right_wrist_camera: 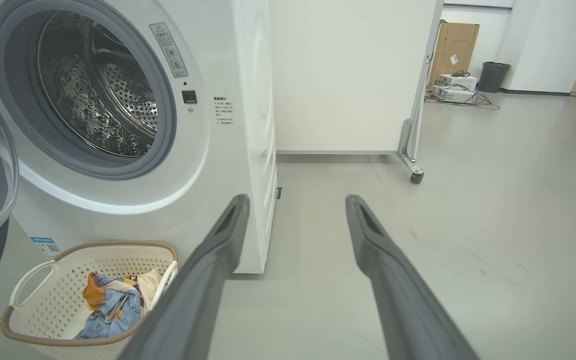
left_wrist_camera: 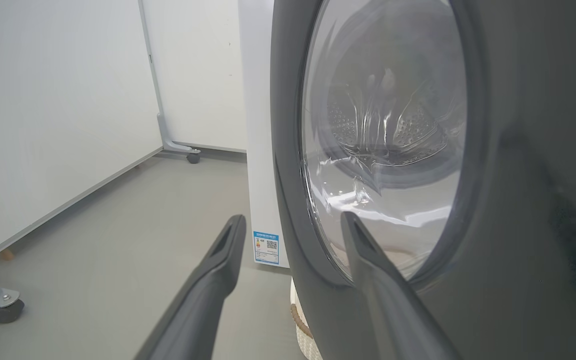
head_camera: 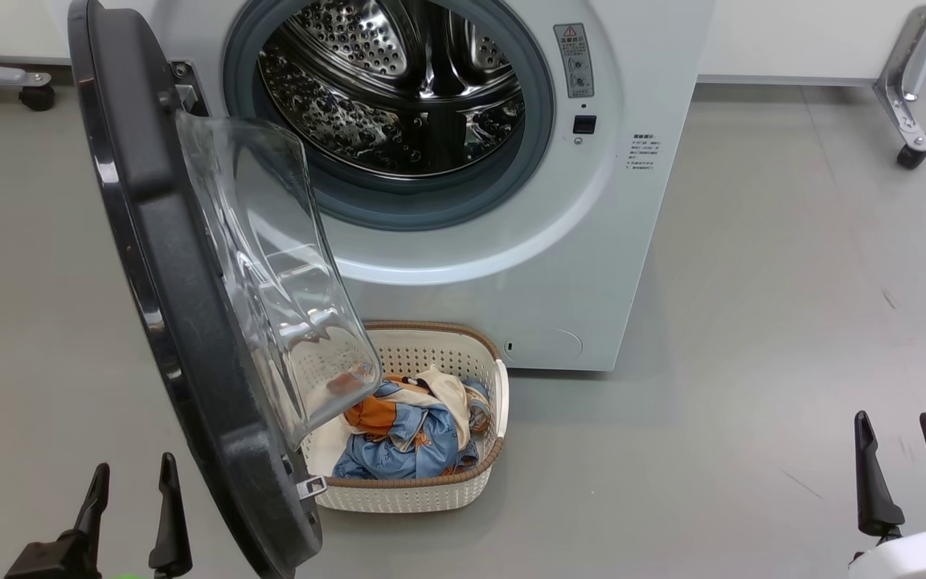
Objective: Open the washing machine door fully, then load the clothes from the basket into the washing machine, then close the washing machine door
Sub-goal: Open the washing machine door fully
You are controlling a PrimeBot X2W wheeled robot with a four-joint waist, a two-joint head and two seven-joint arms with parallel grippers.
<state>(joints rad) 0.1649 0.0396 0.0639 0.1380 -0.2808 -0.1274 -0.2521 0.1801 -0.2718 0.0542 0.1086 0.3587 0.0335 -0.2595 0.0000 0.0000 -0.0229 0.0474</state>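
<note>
The white washing machine (head_camera: 608, 265) stands ahead with its steel drum (head_camera: 399, 88) bare. Its black-rimmed door (head_camera: 165, 273) hangs swung out to the left, its glass bowl (head_camera: 286, 289) reaching over the basket. The cream basket (head_camera: 431, 490) sits on the floor against the machine's front, holding light blue, orange and cream clothes (head_camera: 407, 438). My left gripper (head_camera: 132, 490) is open at the lower left, just outside the door's rim (left_wrist_camera: 293, 190). My right gripper (head_camera: 905, 458) is open at the lower right, well clear of the basket (right_wrist_camera: 58, 280), clothes (right_wrist_camera: 110, 305) and machine (right_wrist_camera: 238, 125).
Grey floor (head_camera: 752, 322) stretches to the right of the machine. White wheeled partitions stand behind, with castors at the left (head_camera: 37, 96) and right (head_camera: 911, 154). A cardboard box (right_wrist_camera: 455, 45), a dark bin (right_wrist_camera: 493, 76) and cabled gear lie far off.
</note>
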